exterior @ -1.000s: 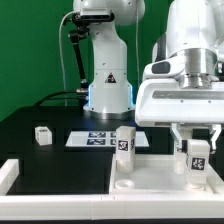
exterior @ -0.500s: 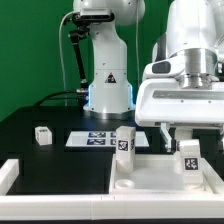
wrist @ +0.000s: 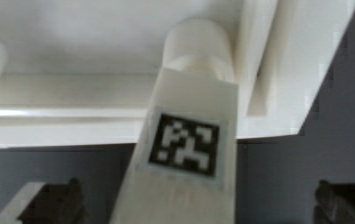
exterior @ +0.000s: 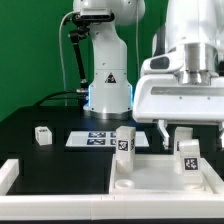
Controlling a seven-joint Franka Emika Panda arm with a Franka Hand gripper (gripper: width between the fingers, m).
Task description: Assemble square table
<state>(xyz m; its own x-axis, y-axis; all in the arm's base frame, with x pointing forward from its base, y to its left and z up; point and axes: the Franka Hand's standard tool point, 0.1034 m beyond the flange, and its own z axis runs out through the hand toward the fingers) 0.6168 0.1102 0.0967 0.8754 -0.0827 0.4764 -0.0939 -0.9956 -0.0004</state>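
The white square slab (exterior: 150,180) lies at the front of the table, and three white tagged legs stand upright in it. One leg (exterior: 124,143) stands at the slab's left corner. The other two legs stand further to the exterior view's right. My gripper (exterior: 190,134) is open just above one of these two legs, its fingers apart on either side of the leg's top. In the wrist view the tagged leg (wrist: 188,140) runs between my dark fingers (wrist: 49,200) with a gap on each side. My gripper (wrist: 195,205) holds nothing.
A loose white leg (exterior: 42,133) lies on the black table at the exterior view's left. The marker board (exterior: 98,138) lies behind the slab. A long white rail (exterior: 40,178) runs along the front left. The robot base (exterior: 108,90) stands at the back.
My fingers have opened off one of the right-hand legs and the gripper has risen a little. The leg now stands free in the slab.
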